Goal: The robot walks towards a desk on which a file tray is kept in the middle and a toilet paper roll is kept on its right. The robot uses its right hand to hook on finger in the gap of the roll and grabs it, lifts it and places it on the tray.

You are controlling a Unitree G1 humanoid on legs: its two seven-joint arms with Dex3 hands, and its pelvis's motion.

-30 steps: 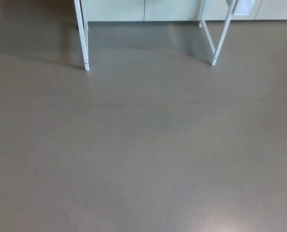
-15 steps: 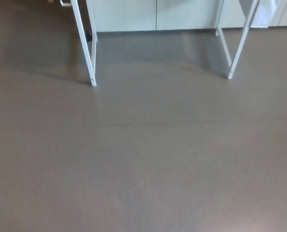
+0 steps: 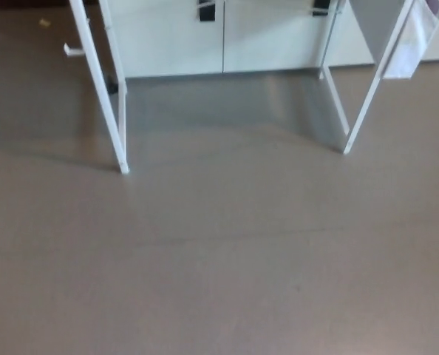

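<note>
You are looking down at a wide stretch of plain grey-brown floor (image 3: 219, 281), which fills most of the head view. At the upper left, a white desk leg (image 3: 101, 89) slants down to the floor, with a short white peg (image 3: 72, 50) sticking out from its left side near the top. Behind it, along the top edge, runs a pale cabinet front (image 3: 175, 37) with a vertical seam between its doors and two small dark fittings (image 3: 206, 10) near the top edge. Farther right, a second white desk leg (image 3: 371, 89) leans down to the floor, and a thinner white bar (image 3: 335, 96) meets it near its foot. A pale sheet or panel (image 3: 415, 41) hangs at the upper right corner beside that leg.

You see only the desk's legs; its top is out of frame, so the tray and the paper roll do not show and you cannot tell how they look or where they sit. Neither of the robot's hands is in the picture, so you cannot tell how its fingers are set.
</note>
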